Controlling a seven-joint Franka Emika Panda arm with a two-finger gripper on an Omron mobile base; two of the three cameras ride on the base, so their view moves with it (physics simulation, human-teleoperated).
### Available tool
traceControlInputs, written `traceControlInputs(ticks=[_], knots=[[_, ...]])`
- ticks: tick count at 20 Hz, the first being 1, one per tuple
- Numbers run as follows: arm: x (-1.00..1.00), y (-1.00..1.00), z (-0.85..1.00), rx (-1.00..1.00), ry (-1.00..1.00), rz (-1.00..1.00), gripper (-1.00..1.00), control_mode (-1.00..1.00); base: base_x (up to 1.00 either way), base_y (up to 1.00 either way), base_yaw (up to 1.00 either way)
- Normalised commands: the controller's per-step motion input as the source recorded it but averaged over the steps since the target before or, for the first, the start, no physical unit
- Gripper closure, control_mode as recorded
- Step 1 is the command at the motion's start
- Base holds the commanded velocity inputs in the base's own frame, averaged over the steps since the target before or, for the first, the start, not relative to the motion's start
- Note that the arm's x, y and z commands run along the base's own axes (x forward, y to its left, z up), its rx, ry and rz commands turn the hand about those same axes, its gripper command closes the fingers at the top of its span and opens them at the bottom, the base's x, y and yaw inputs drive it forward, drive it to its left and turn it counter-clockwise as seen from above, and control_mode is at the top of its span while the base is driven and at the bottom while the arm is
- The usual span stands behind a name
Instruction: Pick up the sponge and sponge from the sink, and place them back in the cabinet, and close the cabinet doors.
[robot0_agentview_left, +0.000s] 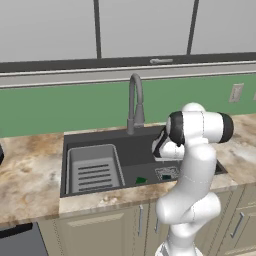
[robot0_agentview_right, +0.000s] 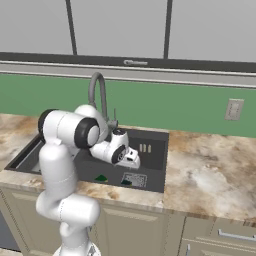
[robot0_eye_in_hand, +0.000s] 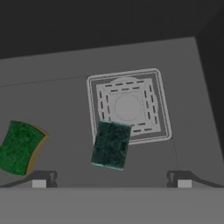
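Note:
Two sponges lie on the floor of the dark sink (robot0_agentview_left: 135, 157). In the hand view, a dark green sponge (robot0_eye_in_hand: 111, 145) overlaps the lower left edge of the square drain (robot0_eye_in_hand: 128, 106), and a brighter green one with a yellow base (robot0_eye_in_hand: 19, 147) lies to its left. My gripper (robot0_eye_in_hand: 112, 179) hangs open above the basin. The dark green sponge sits between its fingertips (robot0_eye_in_hand: 43, 178) and below them, untouched. From the base views the sponges (robot0_agentview_left: 141, 179) (robot0_agentview_left: 166, 177) lie near the front wall, under the hand (robot0_agentview_right: 131, 159). The cabinet and its doors are out of the hand view.
A light grey ribbed rack (robot0_agentview_left: 95, 170) fills the sink's left half. A tall gooseneck faucet (robot0_agentview_left: 135, 100) rises behind the basin. Marbled counter (robot0_agentview_right: 210, 170) runs on both sides. Flat grey wall cabinets (robot0_agentview_left: 145, 25) hang above a green backsplash. Short beige doors (robot0_agentview_left: 100, 232) sit below the counter.

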Motion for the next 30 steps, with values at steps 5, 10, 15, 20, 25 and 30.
traceControlInputs(ticks=[5, 10, 15, 20, 25, 30], knots=[[0.00, 0.00, -0.28, 0.00, 0.01, 0.00, -1.00, -1.00, 0.00, 0.00, 0.00], [0.00, 0.00, -0.24, 0.00, 0.02, 0.00, -1.00, -1.00, 0.00, 0.00, 0.00], [0.00, 0.00, -0.21, 0.00, 0.01, 0.00, -1.00, -1.00, 0.00, 0.00, 0.00], [0.00, 0.00, -0.14, 0.00, 0.00, 0.00, -1.00, -1.00, 0.00, 0.00, 0.00], [0.00, 0.00, -0.20, 0.00, 0.00, 0.00, -1.00, -1.00, 0.00, 0.00, 0.00], [0.00, 0.00, -0.22, 0.00, 0.01, 0.00, -1.00, -1.00, 0.00, 0.00, 0.00]])
